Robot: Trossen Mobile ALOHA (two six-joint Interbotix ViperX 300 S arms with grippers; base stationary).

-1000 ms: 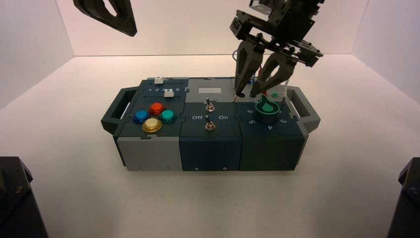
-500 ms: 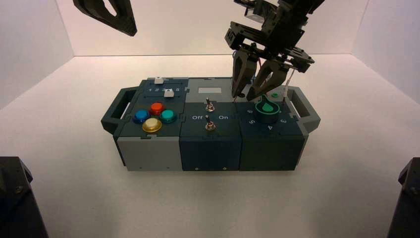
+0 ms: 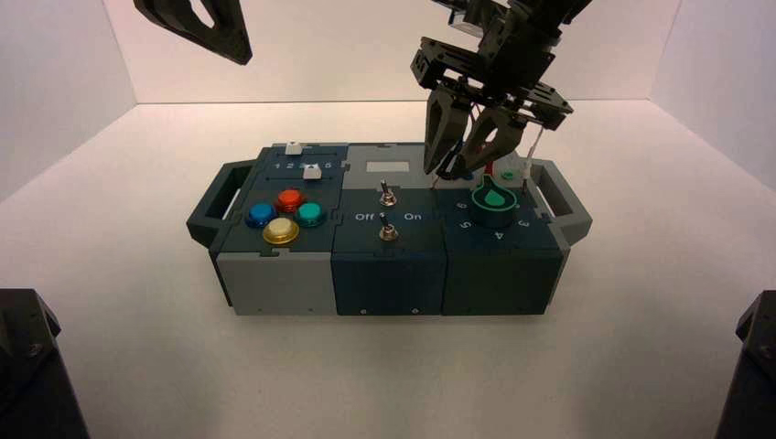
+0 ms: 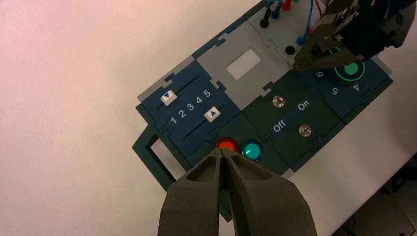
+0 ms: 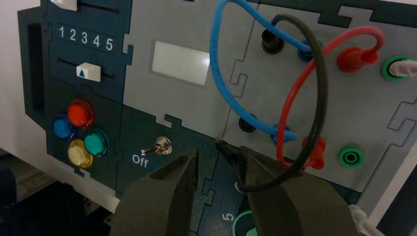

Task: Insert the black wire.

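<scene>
Pale tabletop [image 3: 384,375]; "Off" [image 3: 364,217], "On" [image 3: 413,217]; right fingers [image 5: 295,201] wide, empty, at black wire [image 5: 322,88]; left fingers [image 4: 192,201] closed, aloft.

Box [image 3: 388,283] on pale tabletop [image 3: 384,375]

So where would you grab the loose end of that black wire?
Probably by its dark plug, from above, one finger each side: it is short and straight, its metal pin stays free, and the cable behind curves and might bend.
</scene>
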